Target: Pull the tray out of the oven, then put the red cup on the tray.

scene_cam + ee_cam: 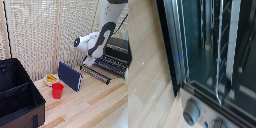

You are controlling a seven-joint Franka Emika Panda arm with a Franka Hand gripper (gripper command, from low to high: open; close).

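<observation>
You see the red cup (57,90) standing on the tabletop (95,102), apart from the oven (116,54); the jaws' state you cannot tell.

Light wooden desk (90,107) and its load

Red cup (57,90), white bowl (51,79), blue slab (69,75), black case (17,95) left; oven (114,57) far right.

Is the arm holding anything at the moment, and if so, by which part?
Cannot tell. The arm's end is at the black countertop oven, by its dark wire-grid tray, but neither view shows the jaws. The small red plastic cup stands untouched on the table.
</observation>
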